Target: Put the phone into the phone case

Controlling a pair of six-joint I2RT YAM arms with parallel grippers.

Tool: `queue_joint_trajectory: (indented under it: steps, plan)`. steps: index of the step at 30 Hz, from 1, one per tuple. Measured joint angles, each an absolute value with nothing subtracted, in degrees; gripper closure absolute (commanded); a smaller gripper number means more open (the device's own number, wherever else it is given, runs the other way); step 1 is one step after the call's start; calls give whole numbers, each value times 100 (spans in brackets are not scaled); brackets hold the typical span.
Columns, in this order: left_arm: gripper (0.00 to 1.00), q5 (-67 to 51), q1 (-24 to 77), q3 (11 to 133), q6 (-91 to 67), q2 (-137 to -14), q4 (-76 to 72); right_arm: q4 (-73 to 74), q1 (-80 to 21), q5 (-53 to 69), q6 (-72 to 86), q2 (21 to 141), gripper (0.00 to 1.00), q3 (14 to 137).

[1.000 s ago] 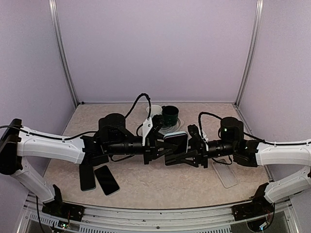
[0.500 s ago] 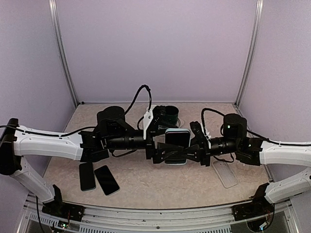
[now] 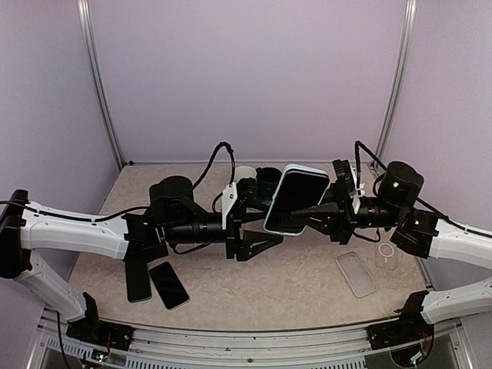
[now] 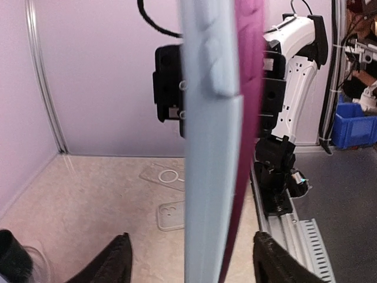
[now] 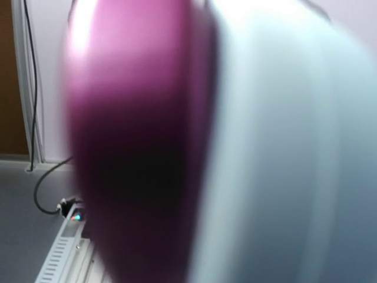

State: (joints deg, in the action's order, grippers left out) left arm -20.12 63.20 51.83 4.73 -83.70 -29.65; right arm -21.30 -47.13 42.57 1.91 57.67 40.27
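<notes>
Holding phone aloft, tilted, rimmed by light-blue phone case: right gripper clamped on it | left gripper fingers wide, phone edge between them, contact unclear | beige marbled tabletop: two black phones left, clear cases right, black cup at back | lilac walls, aluminium posts
</notes>
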Motion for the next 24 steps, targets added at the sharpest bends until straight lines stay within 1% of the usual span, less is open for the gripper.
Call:
queue_joint_trajectory:
  steps: [1,2,3,5,7,8,9,14,16,18,19,21,22,24]
  plan:
    - [54,-2021,6322,5203,451,-8453,-2985,-2152,-4713,4274,220,5774,100,4040]
    - [59,-2034,6326,5236,427,-8545,-2993,-2174,-4713,4292,248,5789,100,4051]
    - [61,-2060,6331,5290,399,-8654,-3000,-2174,-4713,4303,261,5804,100,4062]
    - [60,-2102,6344,5376,331,-8838,-3044,-2167,-4713,4309,268,5833,100,4066]
    - [47,-2147,6348,5380,257,-8912,-3109,-2156,-4713,4309,266,5841,100,4066]
    - [45,-2178,6351,5380,209,-8927,-3168,-2147,-4713,4309,263,5843,100,4066]
    - [44,-2200,6351,5380,180,-8930,-3227,-2141,-4713,4309,261,5841,100,4066]
    - [55,-2224,6359,5380,69,-8930,-3492,-2045,-4713,4309,250,5843,100,4066]
    - [62,-2255,6357,5380,40,-8930,-3566,-2034,-4713,4318,250,5846,100,4066]
    - [64,-2340,6359,5380,-3,-8930,-3634,-2027,-4713,4329,246,5854,100,4069]
    - [68,-2388,6366,5382,-62,-8932,-3682,-2016,-4713,4329,244,5857,100,4066]
    - [91,-2497,6383,5389,-165,-8956,-3793,-1988,-4713,4329,239,5863,100,4066]
    - [100,-2547,6394,5404,-233,-8982,-3835,-1979,-4713,4331,239,5863,100,4066]
    - [100,-2550,6396,5417,-141,-9041,-3907,-1918,-4713,4355,316,5848,100,4066]
